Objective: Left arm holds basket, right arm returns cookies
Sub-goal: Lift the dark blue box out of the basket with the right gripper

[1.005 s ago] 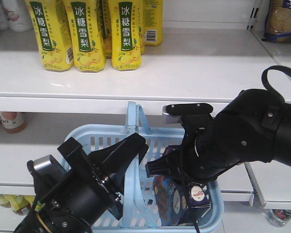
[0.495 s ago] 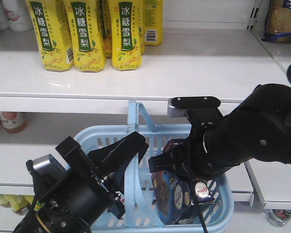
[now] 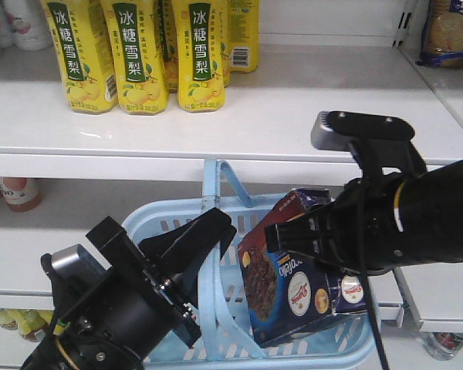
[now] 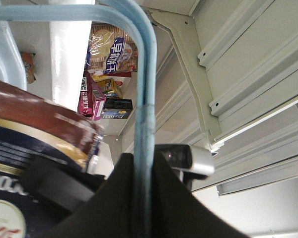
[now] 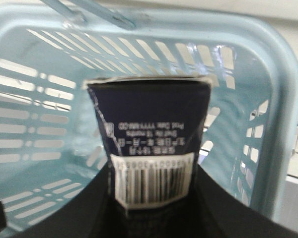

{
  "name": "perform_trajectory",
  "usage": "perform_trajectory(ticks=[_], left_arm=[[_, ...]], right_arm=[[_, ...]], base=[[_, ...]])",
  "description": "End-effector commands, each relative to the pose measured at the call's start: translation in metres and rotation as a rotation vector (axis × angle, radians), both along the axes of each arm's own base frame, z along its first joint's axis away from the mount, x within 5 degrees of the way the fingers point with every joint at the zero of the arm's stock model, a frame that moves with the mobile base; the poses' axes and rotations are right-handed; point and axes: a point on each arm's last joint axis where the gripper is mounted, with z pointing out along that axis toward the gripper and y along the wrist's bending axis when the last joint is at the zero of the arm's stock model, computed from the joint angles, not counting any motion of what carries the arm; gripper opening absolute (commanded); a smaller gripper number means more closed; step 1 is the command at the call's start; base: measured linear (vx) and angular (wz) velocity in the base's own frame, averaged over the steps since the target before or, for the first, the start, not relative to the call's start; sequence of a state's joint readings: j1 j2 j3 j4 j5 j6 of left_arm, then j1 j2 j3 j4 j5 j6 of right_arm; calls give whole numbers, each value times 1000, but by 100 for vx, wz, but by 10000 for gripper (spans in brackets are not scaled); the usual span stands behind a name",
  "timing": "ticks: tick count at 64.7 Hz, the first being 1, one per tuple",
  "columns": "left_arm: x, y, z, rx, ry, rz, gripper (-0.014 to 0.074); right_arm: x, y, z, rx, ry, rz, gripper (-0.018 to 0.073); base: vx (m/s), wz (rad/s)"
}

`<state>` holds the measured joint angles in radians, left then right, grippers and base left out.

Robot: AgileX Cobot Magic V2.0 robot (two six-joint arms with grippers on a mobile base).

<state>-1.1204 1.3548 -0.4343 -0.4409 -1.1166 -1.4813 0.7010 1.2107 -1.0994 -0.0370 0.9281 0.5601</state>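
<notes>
Front view, left arm [image 3: 116, 308]: seen low on the left, angled up toward the basket.
Front view, left gripper [image 3: 208, 231]: the black wedge is clenched on a swing handle [image 3: 210, 185], which is stood upright.
Front view, basket [image 3: 150, 214]: light blue and slotted, hung by that handle in front of the lower shelving.
Front view, cookie box [image 3: 289, 281]: navy and tilted, with the top leaned to the right. The lower end is sunk in the right half of the basket and the upper end is lifted above the rim.
Front view, right gripper [image 3: 293, 239]: clamped across the box's upper part.
Front view, right arm [image 3: 424, 223]: stretched in from the right, with a grey block [image 3: 361, 127] carried on top.
Front view, shelf [image 3: 309, 108]: white, with yellow drink cartons [image 3: 131, 54] lined up at the back left, well apart from the basket.
Left wrist view, handle: passed straight between the black jaws and squeezed from both sides.
Left wrist view, cookie box: blurred, seen just left of the handle.
Left wrist view, biscuit packs [image 4: 109, 47]: spotted on a far shelf.
Right wrist view, cookie box: the barcode end is turned to the camera and pinched between two dark fingers [image 5: 218, 208].
Right wrist view, basket: slotted walls are seen around the box. Contact with the basket floor cannot be told.
</notes>
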Motion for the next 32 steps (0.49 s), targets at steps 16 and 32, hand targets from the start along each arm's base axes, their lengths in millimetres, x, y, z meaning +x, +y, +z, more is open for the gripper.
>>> perform_trajectory(ticks=[16, 32], left_arm=[[-4, 9, 34, -204, -192, 39, -3], [-4, 9, 34, -204, -192, 39, -3]], right_arm=[[-27, -24, 46, 125, -169, 2, -7], [-49, -43, 64, 177, -239, 1, -6]], base=[[0, 0], [0, 0]])
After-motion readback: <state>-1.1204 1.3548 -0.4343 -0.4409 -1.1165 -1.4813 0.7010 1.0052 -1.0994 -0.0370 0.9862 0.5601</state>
